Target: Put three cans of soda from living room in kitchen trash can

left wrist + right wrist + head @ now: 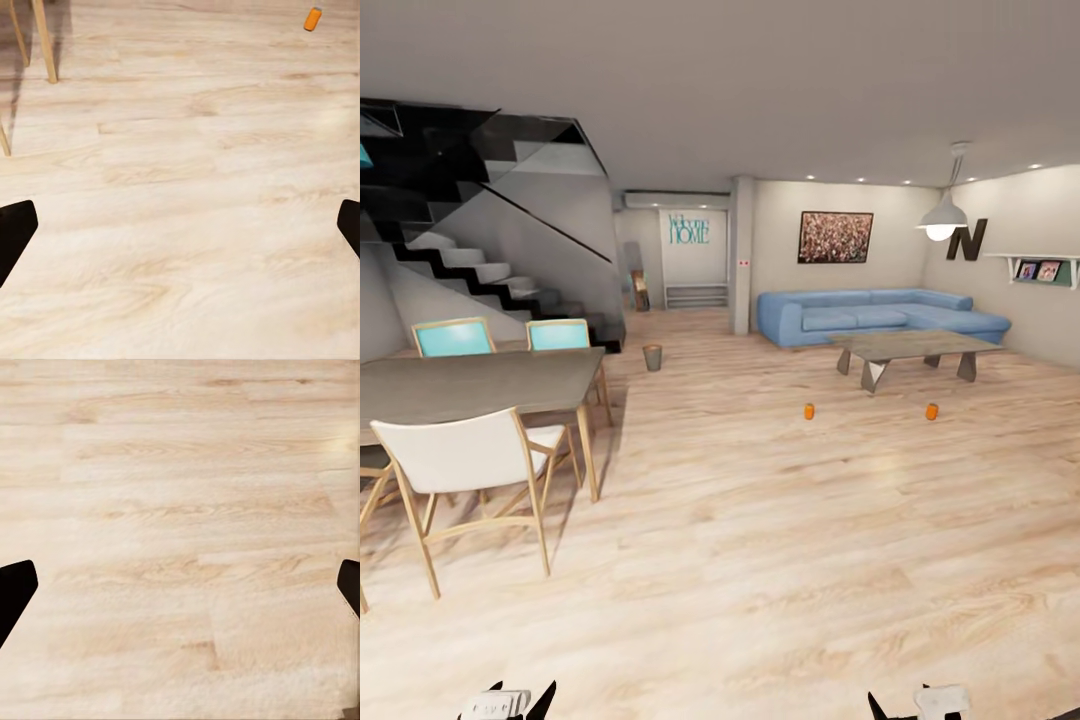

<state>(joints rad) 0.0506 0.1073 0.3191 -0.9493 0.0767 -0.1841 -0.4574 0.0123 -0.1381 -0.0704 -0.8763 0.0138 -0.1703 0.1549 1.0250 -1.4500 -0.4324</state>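
Two orange cans (809, 411) (931, 411) stand upright on the floor before the coffee table (916, 347), well ahead of you. Left gripper (180, 225) and right gripper (180, 585) are spread wide, empty. The right arm sits nearer the left-hand can.

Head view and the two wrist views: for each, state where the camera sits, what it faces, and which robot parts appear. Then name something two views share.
Head view: high on the robot, facing the room; orange can, second orange can, bin, both gripper tops at the lower edge.
Left wrist view: on the left arm, facing the wood floor; dark fingertips.
Right wrist view: on the right arm, facing floor; fingertips.
Shared: an orange can appears in head and left wrist views.
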